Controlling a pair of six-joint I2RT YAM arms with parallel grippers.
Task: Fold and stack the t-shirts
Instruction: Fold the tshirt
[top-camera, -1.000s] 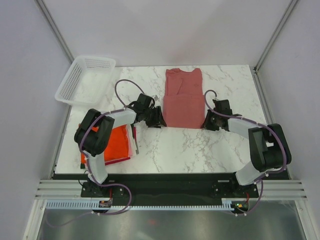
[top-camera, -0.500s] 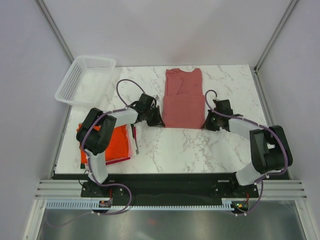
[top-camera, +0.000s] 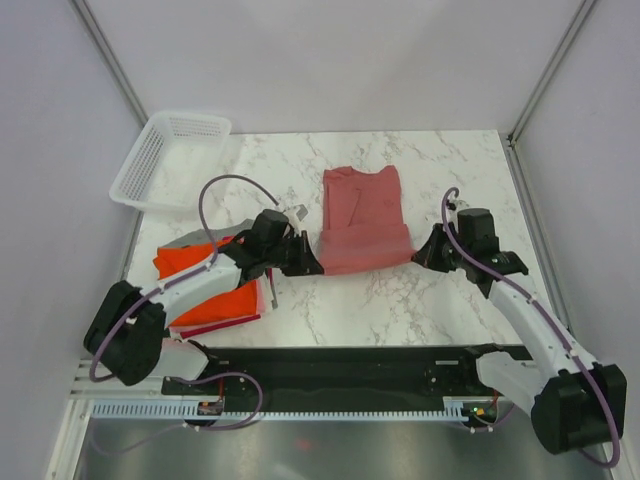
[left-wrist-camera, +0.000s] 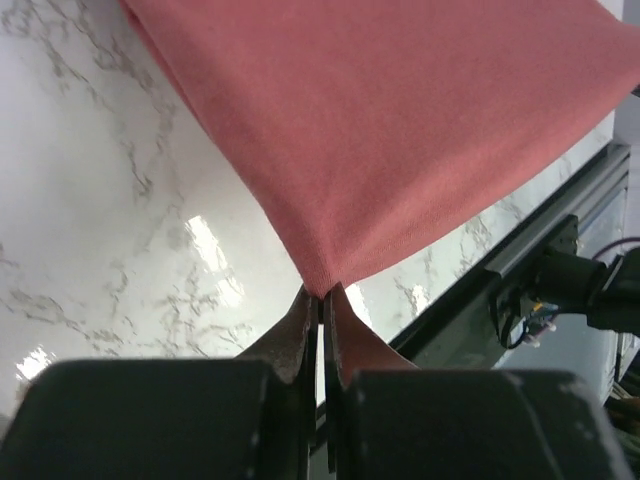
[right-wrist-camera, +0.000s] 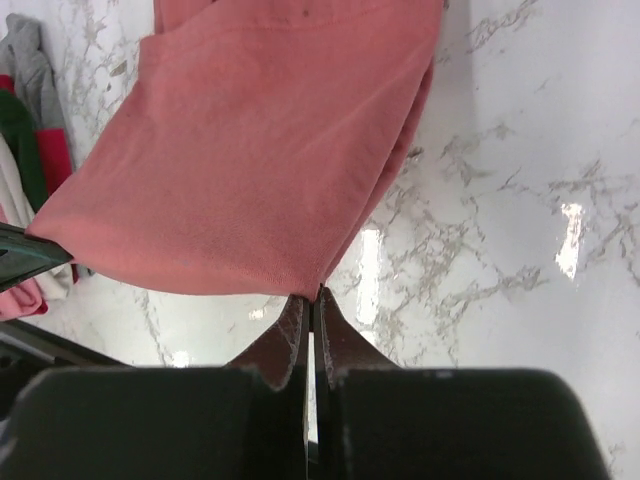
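A dusty pinkish-red t-shirt (top-camera: 362, 215), folded into a narrow strip, lies mid-table with its near hem lifted. My left gripper (top-camera: 312, 266) is shut on the hem's near left corner; in the left wrist view (left-wrist-camera: 322, 292) the cloth (left-wrist-camera: 400, 130) hangs from the closed tips. My right gripper (top-camera: 422, 254) is shut on the near right corner, also seen in the right wrist view (right-wrist-camera: 314, 296) with the shirt (right-wrist-camera: 250, 170) stretched above the table. A stack of folded tees, orange-red (top-camera: 205, 290) on top with grey and pink edges, sits at the left under my left arm.
A white mesh basket (top-camera: 170, 160) stands at the table's back left corner. The table's front edge with a black rail (top-camera: 340, 362) runs just below the grippers. White enclosure walls stand on both sides.
Both grippers have closed on the shirt's near corners and pulled up and toward the front edge, lifting the hem. The whole shirt has slid nearer, and both arms have stretched out.
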